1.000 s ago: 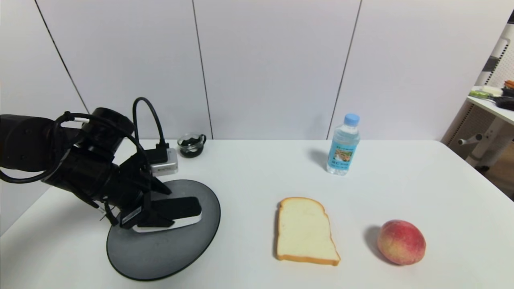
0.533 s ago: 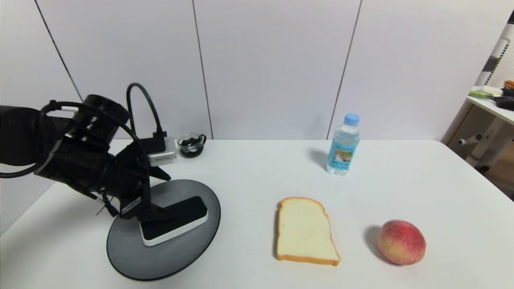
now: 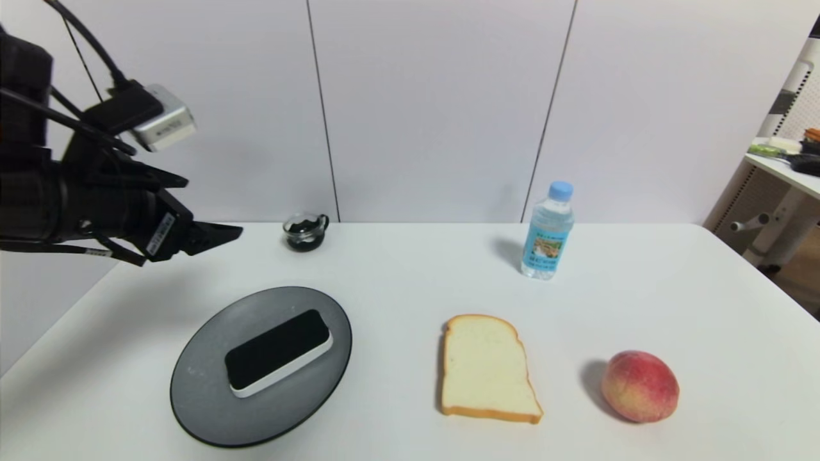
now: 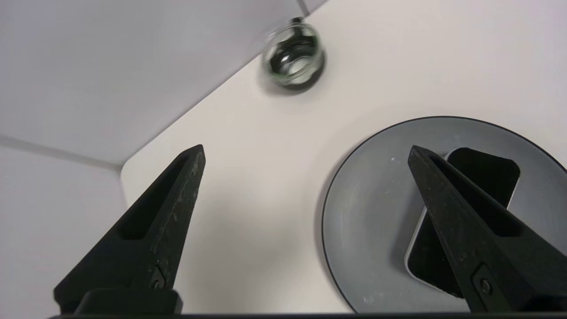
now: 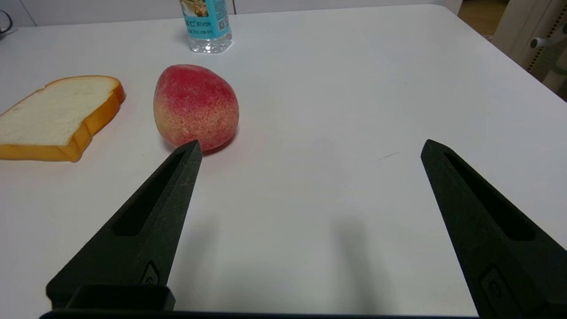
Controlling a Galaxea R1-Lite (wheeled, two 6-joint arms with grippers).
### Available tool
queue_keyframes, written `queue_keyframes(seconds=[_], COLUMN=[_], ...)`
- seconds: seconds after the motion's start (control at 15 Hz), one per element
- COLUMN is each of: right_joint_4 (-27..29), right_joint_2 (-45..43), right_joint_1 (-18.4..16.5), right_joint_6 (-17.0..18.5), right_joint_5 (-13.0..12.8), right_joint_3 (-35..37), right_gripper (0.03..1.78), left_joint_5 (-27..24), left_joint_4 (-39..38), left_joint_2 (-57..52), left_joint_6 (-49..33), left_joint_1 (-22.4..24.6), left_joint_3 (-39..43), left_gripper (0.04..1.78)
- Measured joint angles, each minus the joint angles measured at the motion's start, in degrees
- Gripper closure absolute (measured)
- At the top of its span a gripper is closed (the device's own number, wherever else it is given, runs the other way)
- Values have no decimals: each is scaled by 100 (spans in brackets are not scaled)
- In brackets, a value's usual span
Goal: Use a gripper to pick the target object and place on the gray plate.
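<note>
The target object [image 3: 278, 351], a flat block with a black top and white base, lies on the gray plate [image 3: 205, 403] at the table's front left. It also shows in the left wrist view [image 4: 485, 170] on the plate [image 4: 372, 212]. My left gripper [image 3: 221, 234] is open and empty, raised well above the table, back and left of the plate; in its wrist view [image 4: 305, 148] the jaws stand wide apart. My right gripper [image 5: 310, 146] is open and empty low over bare table near the peach; it is out of the head view.
A glass cup [image 3: 305, 230] with dark contents stands at the back left. A water bottle [image 3: 547, 231] stands at the back middle. A bread slice [image 3: 485, 369] and a peach [image 3: 639, 386] lie at the front right. A side table [image 3: 785, 166] stands off right.
My left gripper let go of the target object, which settled flat on the plate. The gripper then rose and drew back to the left, away from the plate.
</note>
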Motion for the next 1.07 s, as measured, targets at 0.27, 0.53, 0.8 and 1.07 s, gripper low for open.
queue_keyframes(seconds=[0.27,0.53,0.8,1.07], right_joint_4=[0,0,0,-2], right_joint_2=[0,0,0,0], right_joint_1=[0,0,0,0], right_joint_6=[0,2,2,0], right_joint_5=[1,1,0,0], right_joint_3=[0,0,0,0], right_gripper=[10,10,10,10], left_joint_5=[388,434,438,421], left_joint_4=[-273,-494,-532,-664], left_joint_2=[-1353,-2966,-4797,-6262], left_joint_6=[-948,-1447,-1819,-2015], left_joint_1=[344,695,788,898], left_joint_3=[1189,2795,4396,5860], left_gripper=[15,14,13,13])
